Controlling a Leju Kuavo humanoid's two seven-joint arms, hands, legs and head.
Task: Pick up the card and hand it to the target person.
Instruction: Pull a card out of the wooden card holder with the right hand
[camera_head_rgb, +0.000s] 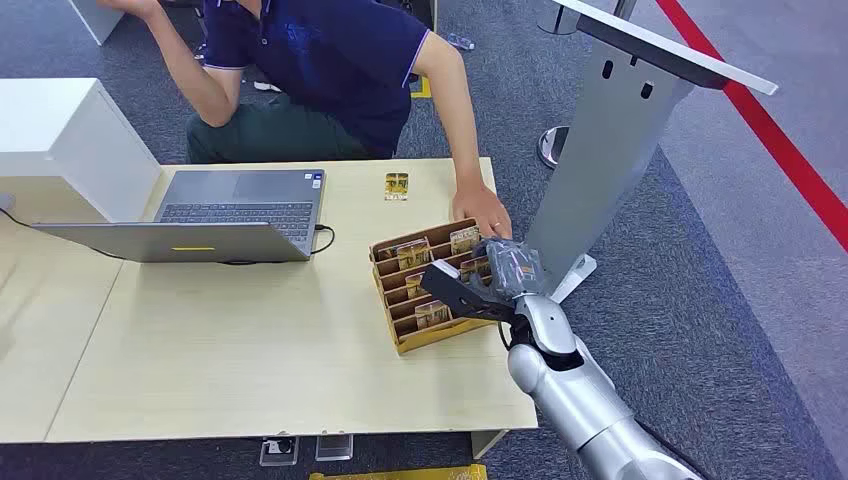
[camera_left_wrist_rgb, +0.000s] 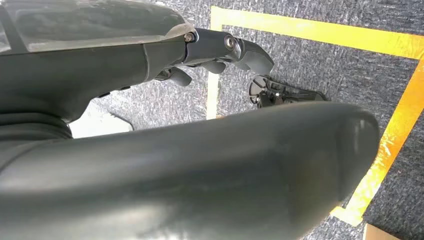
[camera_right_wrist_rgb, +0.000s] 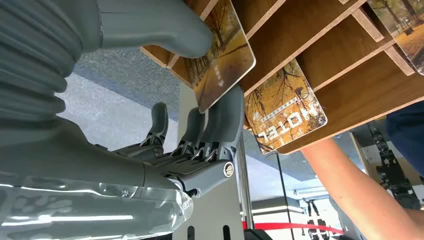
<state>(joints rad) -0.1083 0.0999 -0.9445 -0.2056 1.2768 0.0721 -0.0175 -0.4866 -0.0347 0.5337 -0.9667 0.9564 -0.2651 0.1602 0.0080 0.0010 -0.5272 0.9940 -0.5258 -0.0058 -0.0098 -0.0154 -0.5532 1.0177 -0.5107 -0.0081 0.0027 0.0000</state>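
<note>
In the right wrist view the thumb (camera_right_wrist_rgb: 165, 27) lies on the printed face of a card (camera_right_wrist_rgb: 222, 60) and the darker fingers (camera_right_wrist_rgb: 222, 125) come up behind its back edge — the right hand (camera_right_wrist_rgb: 190, 95) pinches that card while it sits partly in a slot of the wooden card rack (camera_right_wrist_rgb: 320, 55). The card looks thin, stiff, light and glossy, so probably slippery; I judge a grip on both flat faces near the free edge is safest, drawn straight along the slot. A neighbouring card marked HOTEL (camera_right_wrist_rgb: 285, 112) sits just beside. The rack stands near the table (camera_head_rgb: 250, 350) edge, a person's hand (camera_head_rgb: 482, 212) touching it. The left hand (camera_left_wrist_rgb: 220, 50) hangs over carpet, fingers loosely curled, holding nothing.
</note>
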